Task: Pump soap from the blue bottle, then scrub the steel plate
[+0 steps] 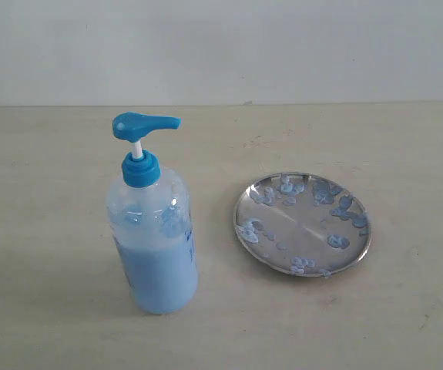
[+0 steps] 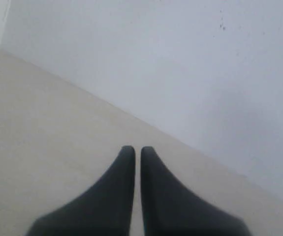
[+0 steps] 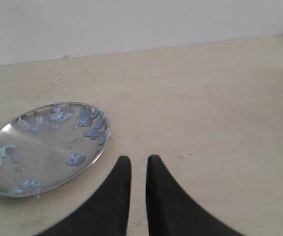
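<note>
The blue bottle point(image 1: 153, 231) stands upright on the table at left of centre. Its bright blue pump head point(image 1: 144, 124) points right, toward the plate. Pale blue soap point(image 1: 159, 270) fills the lower half of the bottle. The steel plate point(image 1: 302, 223) lies flat to the bottle's right, speckled with bluish soap blobs point(image 1: 323, 193). The same steel plate point(image 3: 43, 147) shows in the right wrist view, just beside my right gripper point(image 3: 139, 160), whose fingers are nearly together and hold nothing. My left gripper point(image 2: 138, 149) is shut and empty over bare table near a wall. Neither gripper shows in the exterior view.
The beige tabletop point(image 1: 52, 169) spreads around both objects, with a pale wall point(image 1: 221, 46) along its far edge. In the left wrist view the wall point(image 2: 180, 59) meets the table close ahead of the fingers.
</note>
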